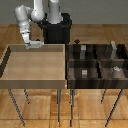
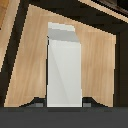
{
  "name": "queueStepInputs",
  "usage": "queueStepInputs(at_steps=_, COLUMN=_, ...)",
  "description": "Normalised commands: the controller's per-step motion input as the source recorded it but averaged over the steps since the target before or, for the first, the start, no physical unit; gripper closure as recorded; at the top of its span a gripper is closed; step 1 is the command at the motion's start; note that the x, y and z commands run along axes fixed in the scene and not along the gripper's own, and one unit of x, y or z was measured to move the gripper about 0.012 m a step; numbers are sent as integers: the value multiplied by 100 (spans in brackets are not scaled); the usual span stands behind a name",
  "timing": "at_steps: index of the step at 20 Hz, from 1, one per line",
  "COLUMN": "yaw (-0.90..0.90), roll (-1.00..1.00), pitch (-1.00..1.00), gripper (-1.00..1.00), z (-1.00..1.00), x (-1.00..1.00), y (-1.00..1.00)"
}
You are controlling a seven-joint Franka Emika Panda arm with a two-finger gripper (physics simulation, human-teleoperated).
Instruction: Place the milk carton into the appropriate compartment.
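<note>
Wrist view: pincer (image 2: pixel 64 104) grasping milk carton (image 2: pixel 64 65) | exterior view: carton indistinct over tray (image 1: pixel 35 80)

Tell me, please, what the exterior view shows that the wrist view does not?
Only the exterior view shows the Panda arm, its black base, most of the dark-walled compartment tray on the exterior view's right with small grey shapes in its cells and the thin legs. Only the wrist view shows the milk carton clearly, close up with its gabled top, standing between the fingertips. Both show the pale wooden tray; the gripper is clamped on the carton.
</note>
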Motion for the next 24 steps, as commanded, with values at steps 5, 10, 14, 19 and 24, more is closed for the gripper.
queueStepInputs(at_steps=5, yaw=0, roll=0, pitch=0, gripper=100, z=0, x=0, y=100)
queueStepInputs(at_steps=10, yaw=0, roll=0, pitch=0, gripper=100, z=0, x=0, y=100)
queueStepInputs(at_steps=14, yaw=0, roll=0, pitch=0, gripper=100, z=0, x=0, y=100)
queueStepInputs(at_steps=19, yaw=0, roll=0, pitch=0, gripper=100, z=0, x=0, y=100)
queueStepInputs(at_steps=24, yaw=0, roll=0, pitch=0, gripper=100, z=0, x=0, y=100)
